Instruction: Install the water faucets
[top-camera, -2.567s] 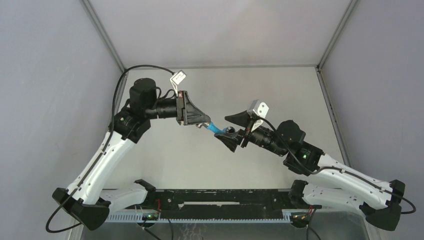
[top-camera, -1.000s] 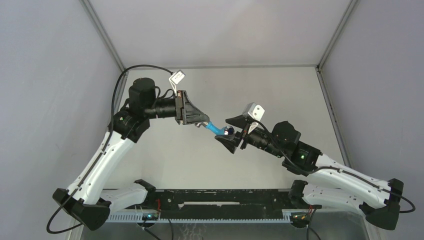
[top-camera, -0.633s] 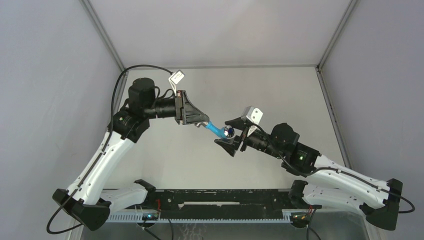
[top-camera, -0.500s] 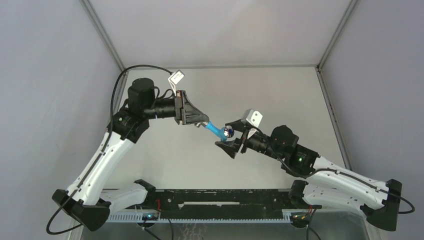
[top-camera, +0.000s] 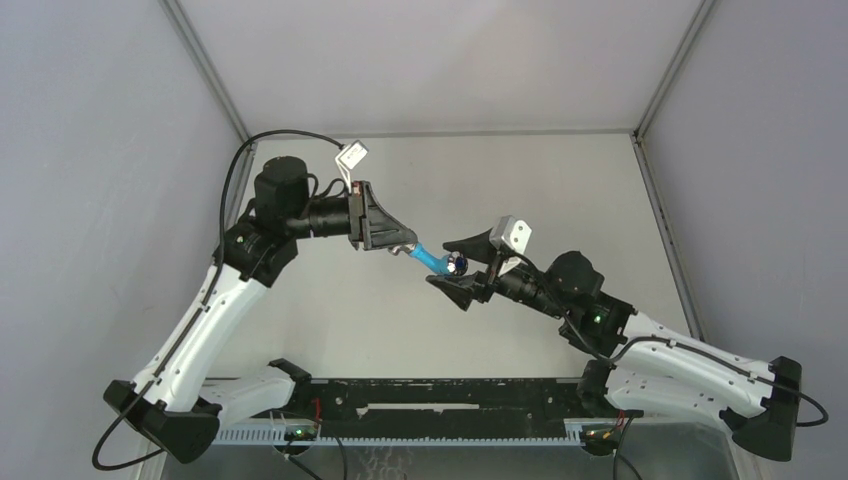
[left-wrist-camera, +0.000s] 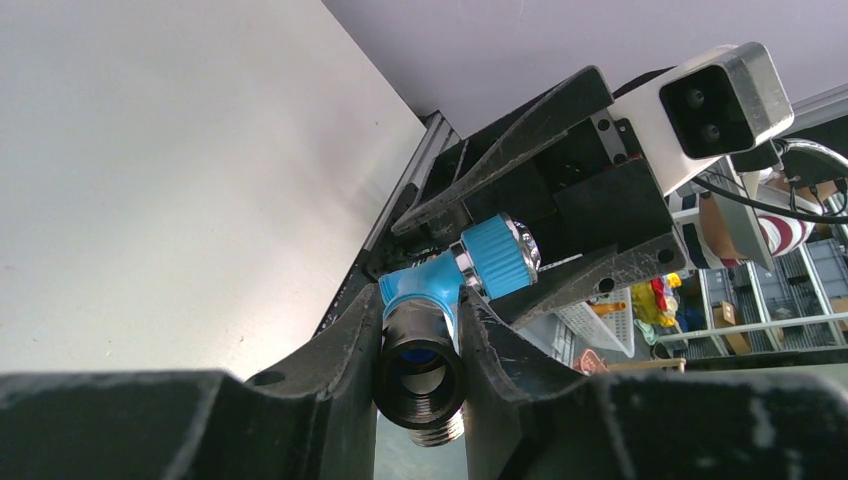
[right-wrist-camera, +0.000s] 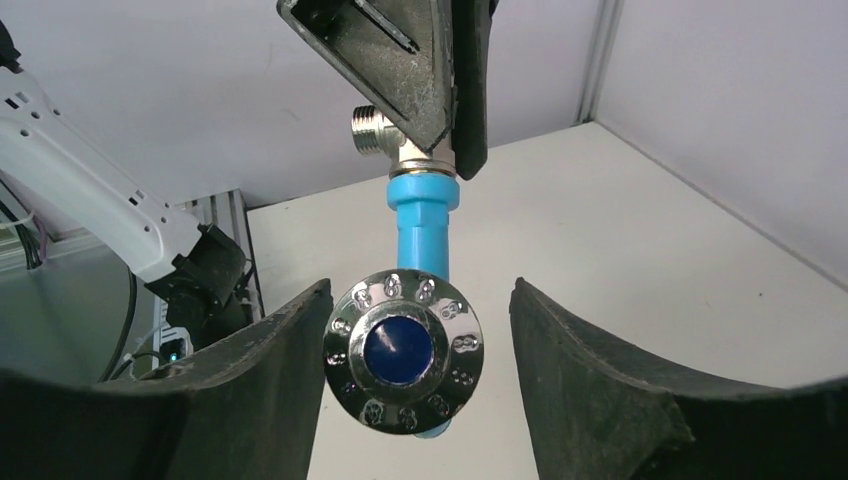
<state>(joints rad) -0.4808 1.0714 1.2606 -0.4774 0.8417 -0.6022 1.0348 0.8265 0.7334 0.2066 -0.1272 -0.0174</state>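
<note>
The bright-blue faucet (top-camera: 431, 257) hangs in the air above the table, between the two arms. My left gripper (top-camera: 404, 243) is shut on its dark threaded end (left-wrist-camera: 420, 372), with a silver threaded stub (left-wrist-camera: 441, 432) below. The blue body (left-wrist-camera: 425, 285) and blue knob (left-wrist-camera: 497, 255) stick out past my left gripper (left-wrist-camera: 422, 300). My right gripper (top-camera: 438, 262) is open around the knob end. In the right wrist view the chrome cap (right-wrist-camera: 403, 348) sits between my right gripper's (right-wrist-camera: 420, 285) fingers, close to the left finger (right-wrist-camera: 290, 350) and apart from the right one. No separate grey fitting shows.
The grey table (top-camera: 560, 190) lies under both arms, with grey walls behind and at both sides. A black rail (top-camera: 440, 405) with the arm bases runs along the near edge. Shelves and clutter show beyond the cell in the left wrist view (left-wrist-camera: 760, 260).
My right wrist has rolled back and forth around the faucet's knob end and shifted a little, jaws staying open. My left gripper and the faucet have held still.
</note>
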